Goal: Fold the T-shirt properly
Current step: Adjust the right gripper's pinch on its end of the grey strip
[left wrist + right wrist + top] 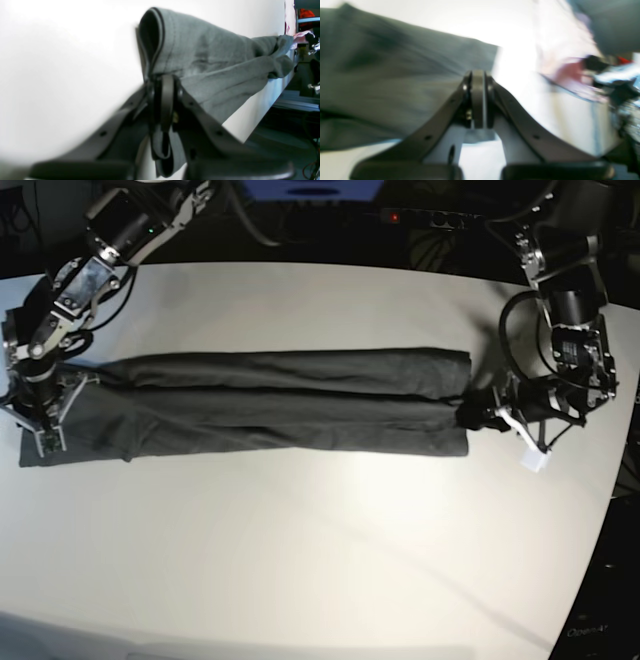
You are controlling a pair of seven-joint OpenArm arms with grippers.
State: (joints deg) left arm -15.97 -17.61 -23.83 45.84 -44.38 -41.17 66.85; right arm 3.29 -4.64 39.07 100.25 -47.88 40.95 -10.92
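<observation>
**T-shirt in long band, one end pinched**

Location: T-shirt [280, 402] lay across the tabletop [320, 530] as a long narrow band, sides already folded in lengthwise, running between the two arms.

Grippers: left gripper [472, 416] was clamped on the band's end at base view's right; wrist view showed jaws together w/ a fold of hem cloth caught between them. Right gripper [42, 430] sat at the opposite end, jaws together; cloth appeared to pass under them, not pinched, but that view was badly blurred.

Handling (judgement): soft, light, limp cotton; no stiffness, would sag and slide if lifted by one point. Layers could slip apart. Best hold: both end corners through all layers, keeping band taut.

Hidden/unclear: sleeves and collar tucked inside, not visible. Layer count at either end indeterminate. Right wrist view smeared; bkgd clutter unreadable. Band's underside not seen.
</observation>
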